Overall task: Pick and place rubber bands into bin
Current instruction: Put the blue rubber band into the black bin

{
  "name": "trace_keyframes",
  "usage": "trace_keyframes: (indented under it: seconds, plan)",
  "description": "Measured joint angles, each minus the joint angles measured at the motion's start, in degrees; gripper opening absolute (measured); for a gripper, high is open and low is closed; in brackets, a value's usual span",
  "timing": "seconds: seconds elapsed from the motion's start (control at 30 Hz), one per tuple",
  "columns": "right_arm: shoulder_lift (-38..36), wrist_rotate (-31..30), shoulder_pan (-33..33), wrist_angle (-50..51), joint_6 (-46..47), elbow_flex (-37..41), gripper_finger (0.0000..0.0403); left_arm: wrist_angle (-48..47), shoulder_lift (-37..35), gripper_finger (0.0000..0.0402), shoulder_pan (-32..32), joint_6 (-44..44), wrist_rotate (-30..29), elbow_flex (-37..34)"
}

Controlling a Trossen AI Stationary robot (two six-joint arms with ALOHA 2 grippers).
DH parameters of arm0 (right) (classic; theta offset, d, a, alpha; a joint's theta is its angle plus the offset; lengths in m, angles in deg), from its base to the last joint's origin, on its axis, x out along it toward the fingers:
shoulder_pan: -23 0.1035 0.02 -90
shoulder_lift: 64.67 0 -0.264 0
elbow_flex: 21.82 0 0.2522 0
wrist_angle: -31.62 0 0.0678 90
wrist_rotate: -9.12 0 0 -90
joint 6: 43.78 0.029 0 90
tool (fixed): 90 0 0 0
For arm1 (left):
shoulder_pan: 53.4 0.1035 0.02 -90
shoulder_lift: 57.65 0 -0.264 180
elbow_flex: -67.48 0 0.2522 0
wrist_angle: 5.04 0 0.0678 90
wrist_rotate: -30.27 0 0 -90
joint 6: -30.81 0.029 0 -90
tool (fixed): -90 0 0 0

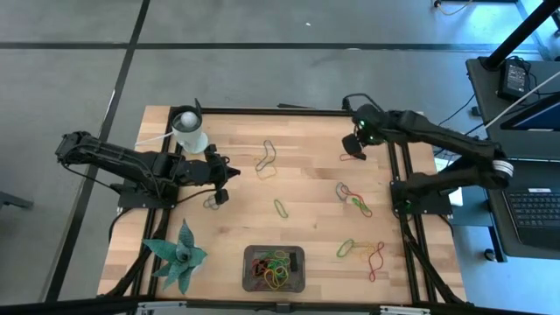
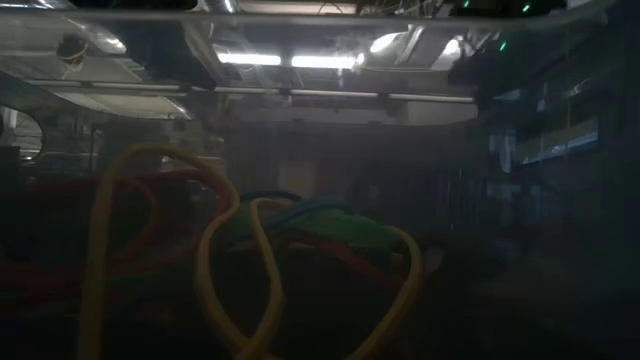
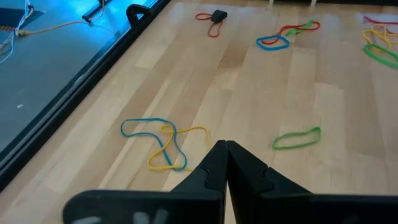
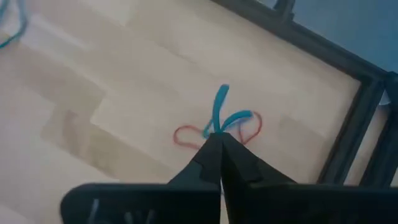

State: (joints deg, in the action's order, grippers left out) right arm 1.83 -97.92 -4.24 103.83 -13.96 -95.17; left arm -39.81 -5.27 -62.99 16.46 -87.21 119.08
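Working across the counter (image 1: 306, 223), we keep the left end effector (image 3: 225, 149) clenched empty, far from the bin (image 1: 275, 268). Our right end effector (image 4: 219, 140) pinches blue and red rubber bands (image 4: 231, 121) thinly; lifting may drop them.

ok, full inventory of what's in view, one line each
table: one, light wood, black frame
bin: one, dark grey, near edge, centre, holding a pile of mixed bands
loose bands: about ten, green, red, yellow, blue, orange, scattered centre and right
cup: one, white, far left corner
toy plant: one, teal, near left corner
laptop: one, dark, off the table's right
left gripper: shut, empty, left of centre
right gripper: shut on blue band over red band, far right
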Motion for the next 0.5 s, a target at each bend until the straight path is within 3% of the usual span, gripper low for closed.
trace_keyframes:
  seconds: [0.27,0.5]
  plan:
    - [-3.78,-0.47,14.75,1.86,14.04,-0.3,0.0,-0.28,0.02,0.0004,0.0,2.85,0.04,0.0]
    - [1.51,-5.9,31.48,1.5,27.27,-7.22,0.0,-0.58,0.0,0.0004,0.0,6.8,1.74,0.02]
